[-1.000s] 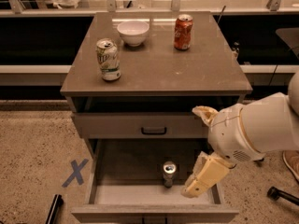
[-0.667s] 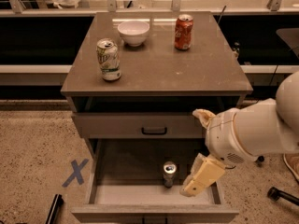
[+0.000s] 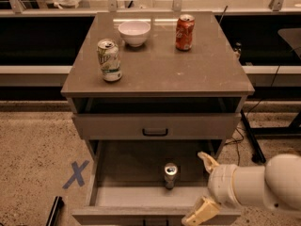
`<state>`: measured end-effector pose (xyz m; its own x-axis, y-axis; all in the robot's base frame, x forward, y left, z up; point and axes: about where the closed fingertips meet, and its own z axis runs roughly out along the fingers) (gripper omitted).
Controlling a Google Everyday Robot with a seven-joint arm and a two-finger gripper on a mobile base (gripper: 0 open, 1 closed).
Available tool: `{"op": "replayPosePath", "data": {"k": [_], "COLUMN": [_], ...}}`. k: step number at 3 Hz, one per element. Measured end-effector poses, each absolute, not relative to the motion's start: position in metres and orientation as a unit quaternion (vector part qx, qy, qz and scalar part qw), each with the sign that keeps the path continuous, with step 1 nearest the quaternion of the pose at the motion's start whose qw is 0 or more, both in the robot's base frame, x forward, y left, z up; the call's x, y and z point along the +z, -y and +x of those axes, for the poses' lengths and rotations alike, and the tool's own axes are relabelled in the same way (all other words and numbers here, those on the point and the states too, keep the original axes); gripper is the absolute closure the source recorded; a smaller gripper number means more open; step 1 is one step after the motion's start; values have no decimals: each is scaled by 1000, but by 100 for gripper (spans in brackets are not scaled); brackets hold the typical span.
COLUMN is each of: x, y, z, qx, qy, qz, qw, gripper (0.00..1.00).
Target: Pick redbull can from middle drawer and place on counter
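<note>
Silver-topped, the redbull can (image 3: 170, 174) stands upright in the open middle drawer (image 3: 127, 197) below the table (image 3: 164, 65), our pincer (image 3: 203, 187) spread open just beside it, empty.

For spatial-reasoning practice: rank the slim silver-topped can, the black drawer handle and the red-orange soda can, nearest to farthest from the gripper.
From the gripper, low right at the middle drawer:
1. slim silver-topped can, just left, inside it.
2. black drawer handle, above.
3. red-orange soda can, back of the counter.
</note>
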<state>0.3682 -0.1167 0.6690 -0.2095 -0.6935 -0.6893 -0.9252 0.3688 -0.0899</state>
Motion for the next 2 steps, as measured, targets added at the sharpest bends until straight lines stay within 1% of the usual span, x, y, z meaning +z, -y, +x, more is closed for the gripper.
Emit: {"op": "replayPosePath", "data": {"k": [1,2], "x": [614,602], "y": [144,136], "z": [389,385], "qx": [190,208], "qy": [-742,-742], "qz": [-506,-502], "qw": [397,393], "gripper": [0,0]}}
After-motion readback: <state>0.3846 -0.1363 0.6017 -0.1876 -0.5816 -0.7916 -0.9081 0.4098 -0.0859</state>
